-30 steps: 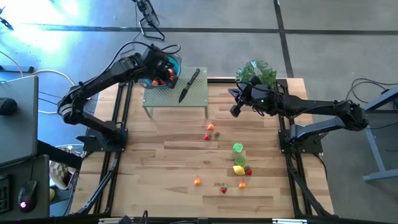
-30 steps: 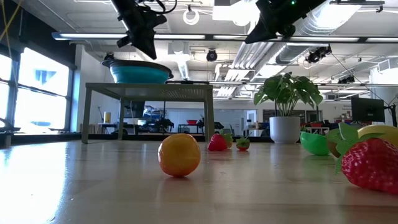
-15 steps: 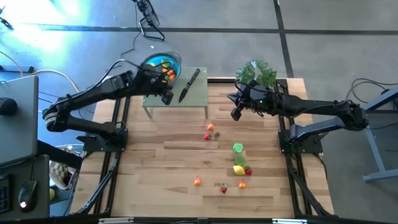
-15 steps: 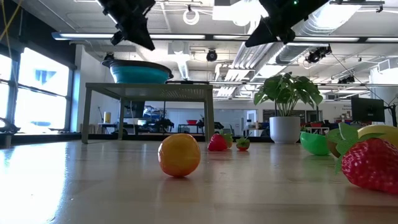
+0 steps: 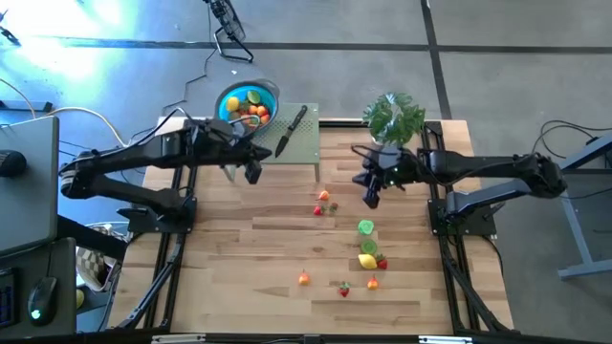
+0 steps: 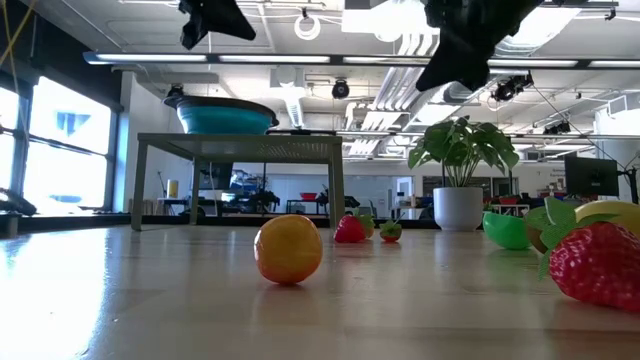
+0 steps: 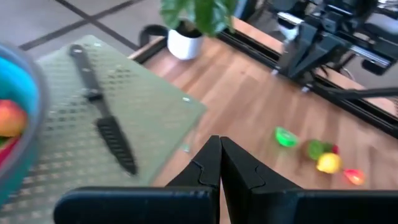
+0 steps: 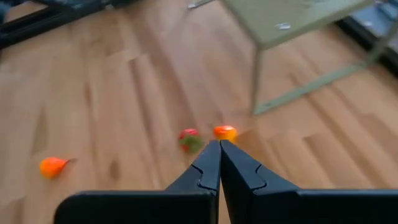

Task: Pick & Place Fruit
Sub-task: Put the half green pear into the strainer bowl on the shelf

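Both grippers' jaws are pressed together; knife (image 5: 291, 131) and potted plant (image 5: 393, 115) flank scattered fruit (image 5: 366, 227).

Wooden table (image 5: 239, 239) carries scattered fruit (image 5: 366, 227) (small), green stand (image 5: 311, 145), potted plant (image 5: 392, 115).

Two arms, both finished in dark, near-black housings with rounded joint casings and slim tubular links. Each is mounted on a black framed base at its own side of the table, left and right. Dark cables run along both arms. The left gripper (image 5: 251, 173) and right gripper (image 5: 372, 198) are black, each with two flat, tapered fingers (image 7: 209, 167) whose inner edges carry a small stepped notch. A dark crossbar sits behind the fingers in both wrist views.
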Action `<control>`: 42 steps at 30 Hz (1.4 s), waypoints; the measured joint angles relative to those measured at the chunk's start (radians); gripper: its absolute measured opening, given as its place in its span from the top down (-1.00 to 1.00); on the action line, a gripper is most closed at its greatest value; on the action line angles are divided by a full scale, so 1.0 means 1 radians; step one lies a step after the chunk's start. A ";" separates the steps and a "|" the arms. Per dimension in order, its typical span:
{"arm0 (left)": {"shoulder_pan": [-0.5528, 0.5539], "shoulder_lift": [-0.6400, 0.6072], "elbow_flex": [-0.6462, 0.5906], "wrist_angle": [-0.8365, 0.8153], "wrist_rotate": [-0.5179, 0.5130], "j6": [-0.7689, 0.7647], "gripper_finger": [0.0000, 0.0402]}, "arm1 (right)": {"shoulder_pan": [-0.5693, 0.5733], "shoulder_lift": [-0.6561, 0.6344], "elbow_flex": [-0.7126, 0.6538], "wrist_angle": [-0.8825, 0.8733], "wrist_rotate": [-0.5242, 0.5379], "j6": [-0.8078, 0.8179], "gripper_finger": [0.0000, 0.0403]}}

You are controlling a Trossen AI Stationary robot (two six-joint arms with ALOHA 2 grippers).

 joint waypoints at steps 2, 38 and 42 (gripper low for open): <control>-0.040 0.000 0.000 0.002 -0.007 -0.009 1.00 | 0.035 0.000 0.000 0.002 -0.015 -0.002 0.99; -0.428 0.076 -0.267 0.687 -0.338 0.076 1.00 | 0.210 0.095 0.000 -0.305 -0.108 0.011 0.99; -0.425 0.076 -0.267 0.688 -0.339 0.053 1.00 | 0.200 0.158 0.000 -0.282 -0.112 -0.077 0.99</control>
